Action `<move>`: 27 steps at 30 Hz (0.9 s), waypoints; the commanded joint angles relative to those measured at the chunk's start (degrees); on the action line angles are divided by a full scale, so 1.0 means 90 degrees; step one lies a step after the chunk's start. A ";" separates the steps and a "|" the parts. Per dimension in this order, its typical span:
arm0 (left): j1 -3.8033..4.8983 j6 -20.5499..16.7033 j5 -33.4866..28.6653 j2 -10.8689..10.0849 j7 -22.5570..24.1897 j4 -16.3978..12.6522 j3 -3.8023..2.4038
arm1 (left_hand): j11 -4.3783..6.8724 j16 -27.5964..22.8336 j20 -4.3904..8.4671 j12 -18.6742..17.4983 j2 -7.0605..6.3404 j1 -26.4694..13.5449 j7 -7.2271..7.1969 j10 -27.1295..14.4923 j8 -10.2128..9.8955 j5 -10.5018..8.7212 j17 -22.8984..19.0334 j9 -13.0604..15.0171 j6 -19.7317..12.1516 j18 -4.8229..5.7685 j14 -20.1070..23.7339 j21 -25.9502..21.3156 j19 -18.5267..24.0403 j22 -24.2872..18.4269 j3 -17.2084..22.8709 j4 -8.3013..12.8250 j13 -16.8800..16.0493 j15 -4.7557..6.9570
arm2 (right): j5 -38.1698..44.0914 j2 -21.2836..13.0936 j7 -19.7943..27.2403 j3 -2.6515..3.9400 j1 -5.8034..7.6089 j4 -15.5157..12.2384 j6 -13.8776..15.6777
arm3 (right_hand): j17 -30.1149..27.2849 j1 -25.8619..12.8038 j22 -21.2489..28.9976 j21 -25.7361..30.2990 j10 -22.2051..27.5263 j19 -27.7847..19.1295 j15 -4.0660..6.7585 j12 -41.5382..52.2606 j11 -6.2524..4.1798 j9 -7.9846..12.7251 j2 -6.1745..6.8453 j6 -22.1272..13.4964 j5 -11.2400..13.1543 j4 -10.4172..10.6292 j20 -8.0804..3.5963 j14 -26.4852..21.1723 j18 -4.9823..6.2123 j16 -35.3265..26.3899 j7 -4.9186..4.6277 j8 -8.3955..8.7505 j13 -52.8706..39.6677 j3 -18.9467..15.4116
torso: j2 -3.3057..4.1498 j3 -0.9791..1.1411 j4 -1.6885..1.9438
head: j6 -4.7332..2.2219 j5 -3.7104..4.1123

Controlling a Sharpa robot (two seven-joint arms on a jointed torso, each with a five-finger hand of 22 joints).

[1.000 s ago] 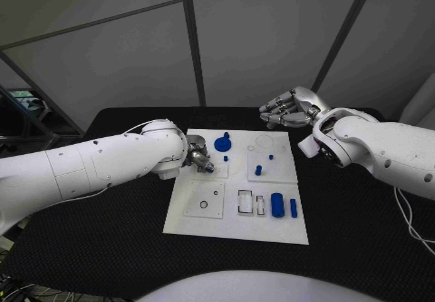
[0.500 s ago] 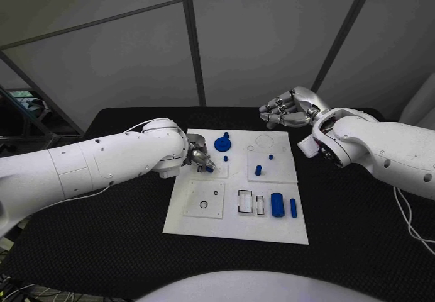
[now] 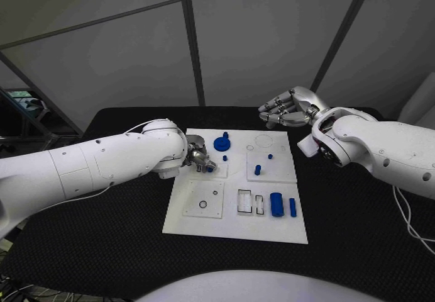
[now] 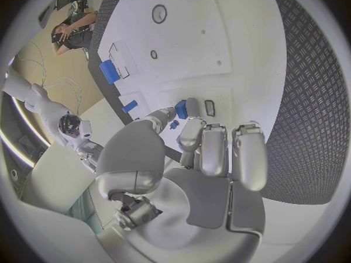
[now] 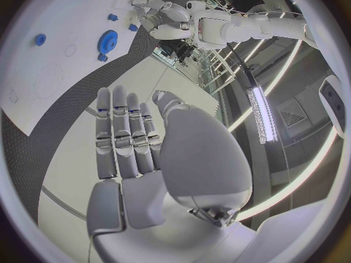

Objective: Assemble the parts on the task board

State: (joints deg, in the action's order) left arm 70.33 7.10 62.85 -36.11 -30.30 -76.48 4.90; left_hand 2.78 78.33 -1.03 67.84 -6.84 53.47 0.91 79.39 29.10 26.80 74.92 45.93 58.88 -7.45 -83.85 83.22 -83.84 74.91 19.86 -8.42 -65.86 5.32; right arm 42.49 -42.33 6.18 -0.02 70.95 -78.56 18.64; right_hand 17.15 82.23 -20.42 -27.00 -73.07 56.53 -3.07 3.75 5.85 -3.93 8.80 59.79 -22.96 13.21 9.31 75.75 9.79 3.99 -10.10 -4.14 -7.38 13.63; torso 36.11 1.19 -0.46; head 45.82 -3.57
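The white task board (image 3: 205, 223) lies mid-table. My left hand (image 3: 200, 158) hovers over its left edge, thumb and a finger pinching a small blue part (image 3: 209, 167); the left wrist view shows this part (image 4: 181, 108) at the fingertips of the left hand (image 4: 201, 152) above the board (image 4: 219, 35). A blue gear (image 3: 222, 143) stands at the board's back. Two blue pegs (image 3: 258, 169) are mid-right, and a blue block (image 3: 276, 204) with a thin bar (image 3: 293, 207) sits at the front right. My right hand (image 3: 288, 107) floats beyond the board's back right corner, fingers straight and holding nothing (image 5: 139, 152).
The black table (image 3: 109, 245) surrounds the board with free room on every side. Outlined recesses (image 3: 246, 201) and a ring mark (image 3: 204, 204) sit on the front of the board. Grey wall panels stand behind the table.
The left hand has shifted slightly over the board's left edge, and the blue part now shows at its fingertips. The right hand has hardly moved.
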 commanded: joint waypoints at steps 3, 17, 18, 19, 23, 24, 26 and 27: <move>0.0009 0.0032 -0.0027 0.0010 -0.0018 0.0017 -0.0002 | 0.0010 -0.0023 0.0027 0.0043 0.0106 0.0049 -0.0008 0.0039 -0.0036 0.0012 0.0645 -0.0012 0.0070 0.0566 -0.0381 0.0036 -0.0082 0.0561 -0.0196 -0.0075 -0.0006 0.0042 | 0.0010 -0.0001 0.0004 0.0003 0.0011 -0.0007 -0.0056 | -0.0012 -0.0069 0.0011 0.0043 0.0033 0.0027 -0.0008 -0.0017 0.0026 0.0010 -0.0005 -0.0031 -0.0025 0.0009 0.0008 0.0014 0.0065 -0.0023 -0.0025 0.0033 0.0011 0.0020 | -0.0003 0.0000 0.0001 | 0.0001 0.0002; 0.0008 -0.0179 -0.0068 -0.0061 -0.0001 -0.0063 -0.0007 | 0.0010 -0.0029 0.0027 0.0036 0.0108 0.0089 -0.0007 0.0038 -0.0093 -0.0616 0.0653 -0.0004 0.0110 0.0564 -0.0383 0.0020 -0.0082 0.0565 -0.0924 -0.0480 0.0001 0.0042 | 0.0010 -0.0004 -0.0003 0.0003 0.0011 -0.0002 -0.0064 | -0.0022 -0.0088 0.0023 0.0064 0.0051 0.0020 -0.0016 -0.0019 0.0035 0.0011 0.0002 -0.0045 -0.0030 0.0014 0.0014 -0.0001 0.0063 -0.0034 -0.0033 0.0036 0.0023 0.0019 | 0.0005 -0.0007 0.0006 | -0.0018 0.0016; 0.0008 -0.0189 -0.0070 -0.0088 -0.0001 -0.0093 -0.0013 | 0.0004 -0.0030 0.0027 0.0029 0.0110 0.0126 -0.0008 0.0030 -0.0098 -0.0770 0.0653 0.0001 0.0104 0.0561 -0.0383 0.0013 -0.0077 0.0558 -0.1002 -0.0521 0.0009 0.0042 | 0.0010 -0.0005 -0.0002 0.0003 0.0011 0.0000 -0.0066 | -0.0023 -0.0090 0.0024 0.0065 0.0053 0.0019 -0.0017 -0.0019 0.0036 0.0011 0.0002 -0.0047 -0.0031 0.0014 0.0015 -0.0002 0.0063 -0.0035 -0.0033 0.0036 0.0024 0.0019 | 0.0004 -0.0011 0.0006 | -0.0024 0.0021; 0.0008 -0.0199 -0.0072 -0.0114 -0.0001 -0.0119 -0.0032 | 0.0003 -0.0031 0.0026 0.0025 0.0092 0.0150 -0.0003 0.0025 -0.0101 -0.0928 0.0654 0.0006 0.0098 0.0558 -0.0383 0.0003 -0.0071 0.0547 -0.1088 -0.0560 0.0013 0.0041 | 0.0010 -0.0005 -0.0002 0.0003 0.0011 0.0002 -0.0067 | -0.0026 -0.0094 0.0027 0.0071 0.0058 0.0017 -0.0019 -0.0020 0.0038 0.0012 0.0004 -0.0051 -0.0031 0.0015 0.0016 -0.0007 0.0062 -0.0037 -0.0035 0.0037 0.0028 0.0019 | 0.0001 -0.0009 0.0005 | -0.0026 0.0028; 0.0007 -0.0190 -0.0076 -0.0176 -0.0005 -0.0173 -0.0211 | -0.0009 -0.0037 0.0020 -0.0022 0.0086 0.0261 0.0014 -0.0016 -0.0114 -0.1442 0.0654 0.0023 0.0068 0.0550 -0.0383 -0.0027 -0.0052 0.0514 -0.1334 -0.0682 0.0065 0.0034 | 0.0010 -0.0005 -0.0001 0.0003 0.0011 0.0013 -0.0070 | -0.0031 -0.0101 0.0033 0.0080 0.0068 0.0014 -0.0023 -0.0021 0.0042 0.0012 0.0007 -0.0059 -0.0032 0.0017 0.0019 -0.0015 0.0062 -0.0040 -0.0039 0.0038 0.0033 0.0019 | -0.0001 -0.0003 0.0005 | -0.0030 0.0027; 0.0007 -0.0181 -0.0077 -0.0195 -0.0007 -0.0187 -0.0270 | -0.0013 -0.0038 0.0019 -0.0043 0.0082 0.0289 0.0019 -0.0031 -0.0118 -0.1493 0.0654 0.0026 0.0055 0.0546 -0.0383 -0.0039 -0.0044 0.0500 -0.1380 -0.0700 0.0088 0.0031 | 0.0010 -0.0005 -0.0001 0.0002 0.0011 0.0016 -0.0070 | -0.0031 -0.0101 0.0033 0.0080 0.0068 0.0014 -0.0023 -0.0021 0.0042 0.0012 0.0007 -0.0059 -0.0032 0.0017 0.0019 -0.0015 0.0062 -0.0040 -0.0039 0.0038 0.0033 0.0019 | -0.0003 -0.0002 0.0007 | -0.0032 0.0027; 0.0010 -0.0134 -0.0078 -0.0235 -0.0016 -0.0210 -0.0436 | -0.0028 -0.0045 0.0012 -0.0181 0.0084 0.0357 0.0038 -0.0118 -0.0138 -0.1537 0.0650 0.0029 0.0004 0.0533 -0.0381 -0.0079 -0.0014 0.0447 -0.1464 -0.0731 0.0235 0.0022 | 0.0010 -0.0004 -0.0002 0.0002 0.0010 0.0023 -0.0070 | -0.0031 -0.0102 0.0034 0.0082 0.0070 0.0014 -0.0024 -0.0021 0.0043 0.0012 0.0007 -0.0060 -0.0032 0.0017 0.0020 -0.0016 0.0062 -0.0040 -0.0039 0.0038 0.0034 0.0019 | -0.0005 -0.0002 0.0006 | -0.0044 0.0031; 0.0015 -0.0103 -0.0079 -0.0255 -0.0021 -0.0218 -0.0496 | -0.0047 -0.0053 0.0002 -0.0347 0.0093 0.0415 0.0063 -0.0222 -0.0168 -0.1545 0.0646 0.0023 -0.0055 0.0521 -0.0379 -0.0122 0.0019 0.0391 -0.1519 -0.0752 0.0411 0.0008 | 0.0010 -0.0004 -0.0002 0.0002 0.0010 0.0027 -0.0071 | -0.0035 -0.0107 0.0038 0.0089 0.0075 0.0012 -0.0026 -0.0021 0.0046 0.0012 0.0009 -0.0065 -0.0033 0.0017 0.0022 -0.0021 0.0061 -0.0042 -0.0042 0.0039 0.0038 0.0019 | -0.0004 -0.0003 0.0005 | -0.0052 0.0034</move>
State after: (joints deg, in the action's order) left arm 70.31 6.05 62.44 -38.25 -30.31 -78.27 0.47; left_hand 2.35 78.06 -1.04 65.09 -6.02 57.04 1.54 77.62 27.70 13.05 74.92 46.12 58.57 -7.43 -83.85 82.20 -83.83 74.91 6.42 -15.15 -62.54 5.32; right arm 42.50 -42.37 5.99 -0.03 70.95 -78.32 18.36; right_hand 16.89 81.78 -20.12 -26.55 -72.67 56.53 -3.07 3.75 6.25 -3.88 8.80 59.59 -22.96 13.21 9.31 75.75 9.80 3.99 -10.30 -4.14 -7.09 13.63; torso 36.10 1.14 -0.40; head 45.44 -3.30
